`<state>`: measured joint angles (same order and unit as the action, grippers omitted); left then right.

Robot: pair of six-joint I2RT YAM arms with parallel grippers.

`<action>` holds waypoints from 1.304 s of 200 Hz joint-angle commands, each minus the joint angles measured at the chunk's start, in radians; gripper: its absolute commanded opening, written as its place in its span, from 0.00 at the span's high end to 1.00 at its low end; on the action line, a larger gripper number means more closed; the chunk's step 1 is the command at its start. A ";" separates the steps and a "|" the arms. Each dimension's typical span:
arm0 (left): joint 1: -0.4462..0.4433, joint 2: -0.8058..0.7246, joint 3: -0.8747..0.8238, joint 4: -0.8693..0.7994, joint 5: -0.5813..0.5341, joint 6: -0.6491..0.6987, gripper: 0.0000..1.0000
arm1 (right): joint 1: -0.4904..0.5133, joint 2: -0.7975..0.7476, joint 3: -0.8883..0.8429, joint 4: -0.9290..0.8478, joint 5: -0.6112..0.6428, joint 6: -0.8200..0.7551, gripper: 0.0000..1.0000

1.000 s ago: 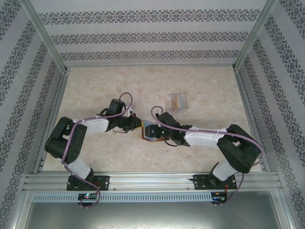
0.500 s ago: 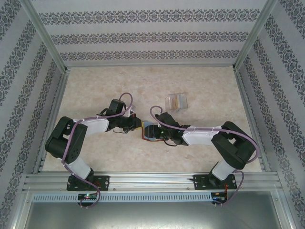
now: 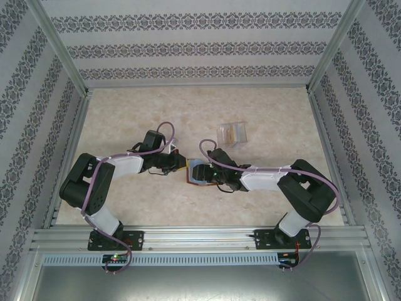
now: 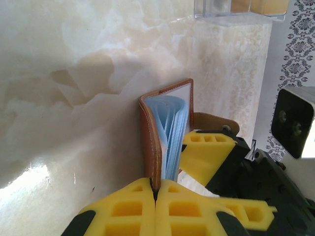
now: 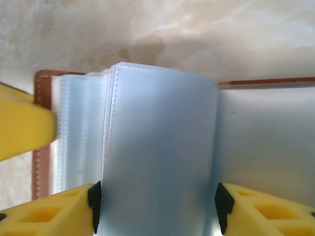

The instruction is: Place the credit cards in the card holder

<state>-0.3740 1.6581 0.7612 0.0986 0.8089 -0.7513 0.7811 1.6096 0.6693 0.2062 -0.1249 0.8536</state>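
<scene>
The reddish-brown card holder (image 3: 189, 178) lies open at mid-table, its pale clear pockets fanned out. In the left wrist view my left gripper (image 4: 156, 192) is shut on the edge of its brown cover (image 4: 150, 132). My right gripper (image 5: 156, 209) is part open around one of the holder's blue-grey pockets, a black pad at each side. From above, the two grippers (image 3: 178, 163) (image 3: 208, 175) meet at the holder. Yellow-orange cards sit in the clear box (image 3: 232, 133).
The clear plastic box (image 4: 241, 9) stands behind the holder, slightly right. Patterned walls and aluminium rails (image 3: 194, 237) bound the marble table. A yellow finger of the left gripper (image 5: 22, 132) pokes in beside the holder's left edge.
The right arm's elbow has drawn in and its gripper has edged slightly left at the holder's pockets. The left arm has stayed put.
</scene>
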 commanded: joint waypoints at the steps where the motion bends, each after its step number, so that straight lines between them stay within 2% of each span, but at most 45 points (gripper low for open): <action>1: -0.011 0.009 0.002 0.017 0.020 0.012 1.00 | -0.015 -0.041 -0.032 -0.057 0.073 0.030 0.34; 50: -0.010 0.016 0.002 0.013 0.018 0.017 1.00 | -0.026 -0.263 -0.082 -0.131 0.191 0.047 0.33; 79: -0.010 0.020 0.001 0.018 0.022 0.015 1.00 | -0.014 -0.332 -0.050 -0.127 0.138 -0.027 0.33; 110: -0.009 0.017 -0.003 0.021 0.019 0.014 1.00 | 0.040 -0.255 0.040 -0.119 0.072 -0.092 0.36; 165: -0.010 0.009 -0.012 0.021 0.019 0.017 1.00 | 0.066 -0.045 0.116 -0.115 0.039 -0.063 0.35; 213: -0.010 0.012 -0.011 0.021 0.022 0.017 1.00 | 0.066 0.001 0.122 -0.131 0.053 -0.059 0.29; 261: -0.011 0.020 -0.005 0.024 0.024 0.016 1.00 | 0.066 0.043 0.113 -0.123 0.051 -0.047 0.29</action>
<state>-0.3740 1.6684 0.7612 0.0986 0.8120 -0.7509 0.8406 1.6184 0.7673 0.0826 -0.0692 0.8047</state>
